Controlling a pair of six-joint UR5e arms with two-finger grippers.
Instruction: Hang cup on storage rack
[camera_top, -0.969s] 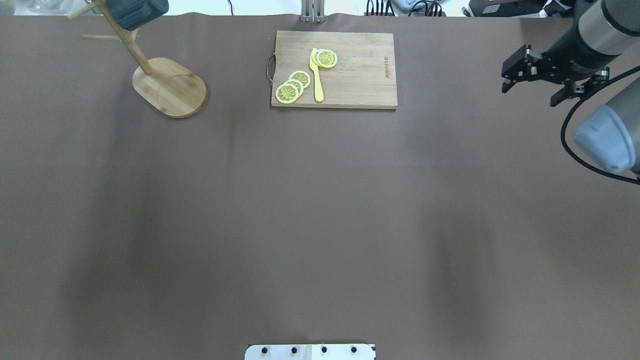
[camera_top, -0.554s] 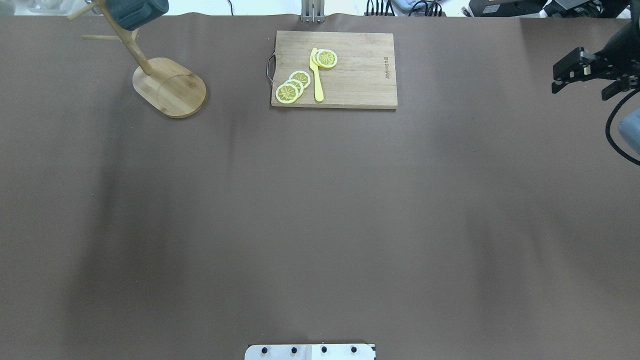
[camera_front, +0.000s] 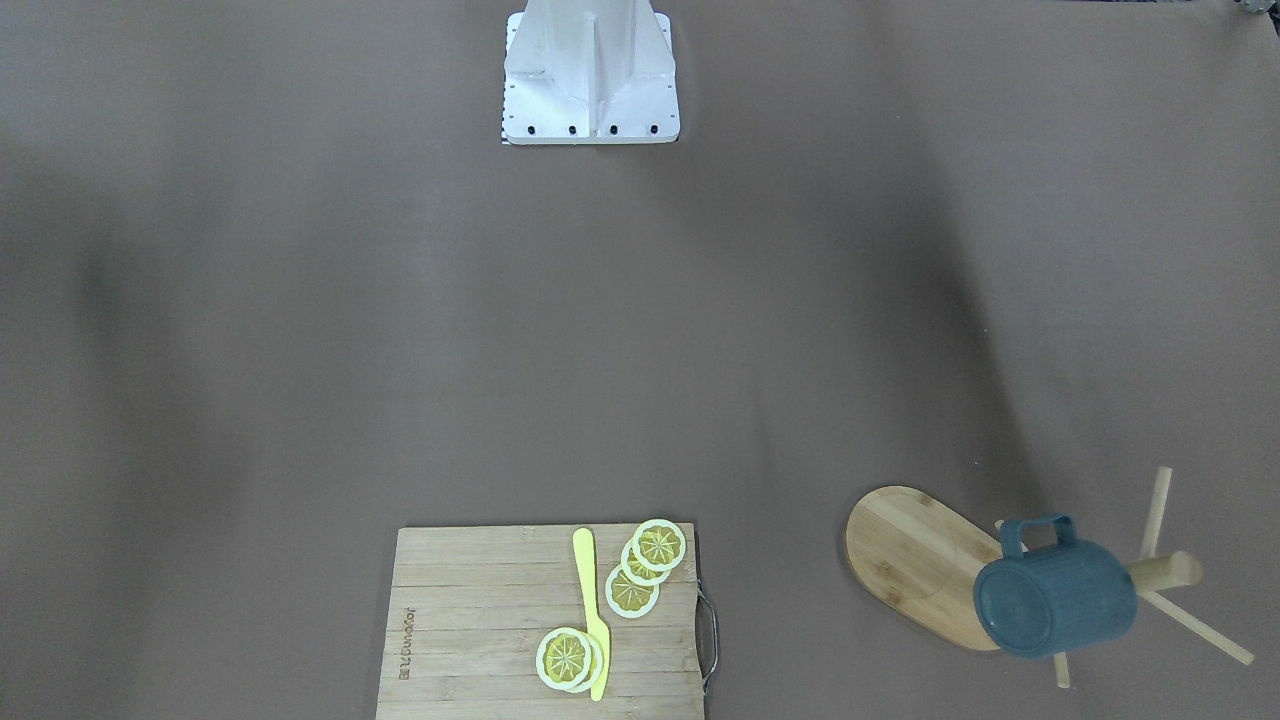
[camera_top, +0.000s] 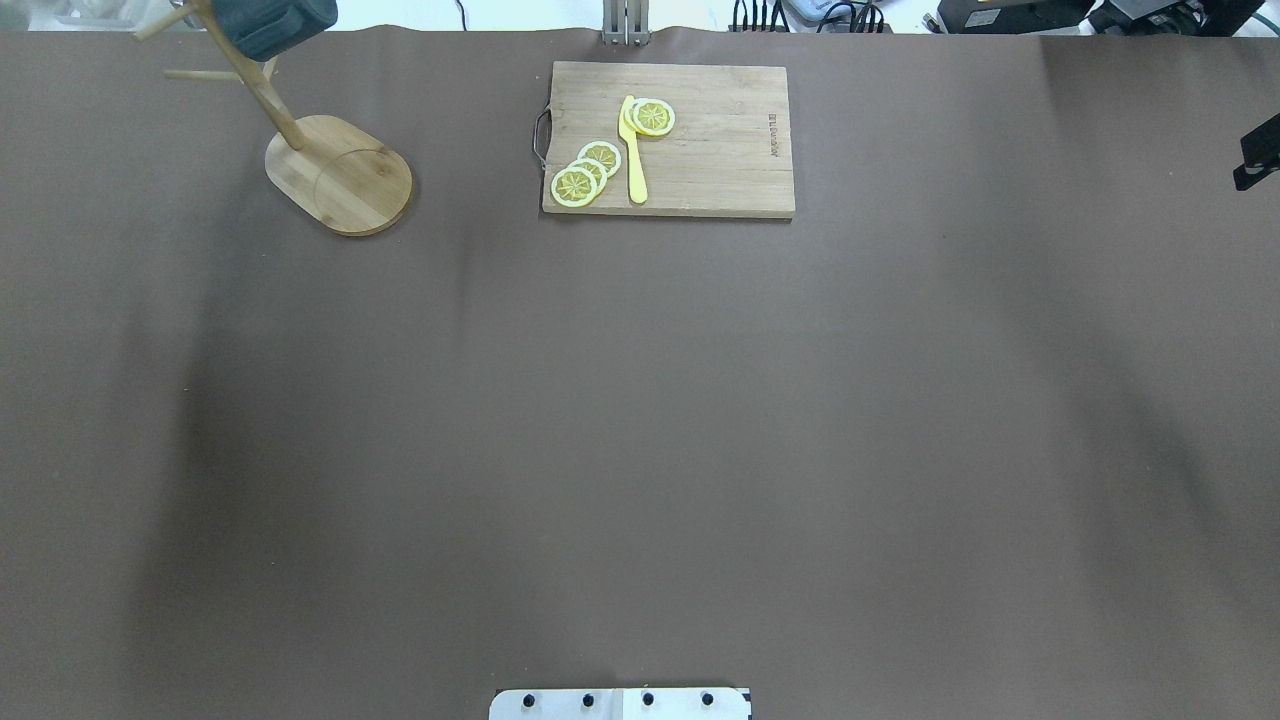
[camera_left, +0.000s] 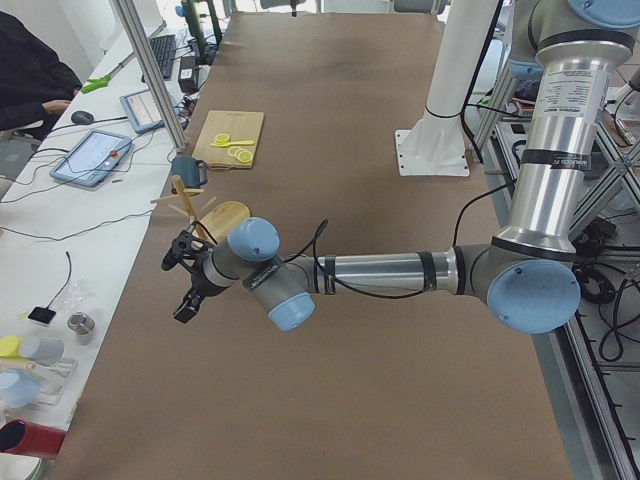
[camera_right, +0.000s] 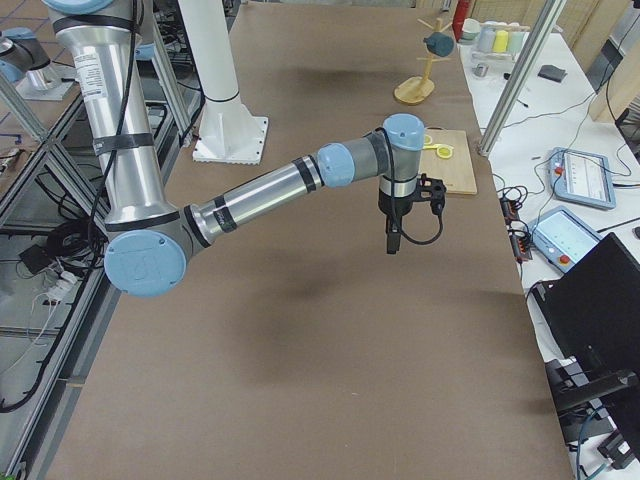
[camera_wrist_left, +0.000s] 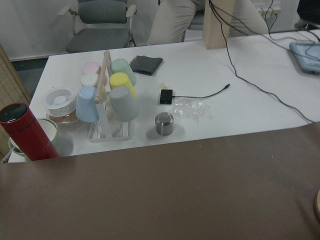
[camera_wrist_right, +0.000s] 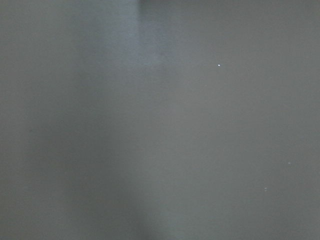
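Observation:
The blue-grey cup (camera_front: 1055, 600) sits with its mouth over a peg of the wooden storage rack (camera_front: 915, 555), turned sideways. From overhead the cup (camera_top: 275, 22) and the storage rack (camera_top: 340, 175) are at the table's far left corner. No gripper touches either. My left gripper (camera_left: 180, 285) shows only in the exterior left view, hovering a short way from the rack; it is open. Overhead, only one finger of my right gripper (camera_top: 1262, 160) shows at the right edge. In the exterior right view the right gripper (camera_right: 395, 235) points down with its fingers apart, holding nothing.
A rectangular cutting board (camera_top: 720, 150) at the far middle carries lemon slices (camera_top: 585, 172) and a yellow knife (camera_top: 634, 160). The robot base (camera_top: 620, 703) is at the near edge. Beyond the far edge, a white side table holds pastel cups (camera_wrist_left: 107, 100) and a red flask (camera_wrist_left: 22, 131).
My right arm has pulled back to the right, from well inside the overhead view to only a fingertip at its edge. Cup, rack and board have not moved.

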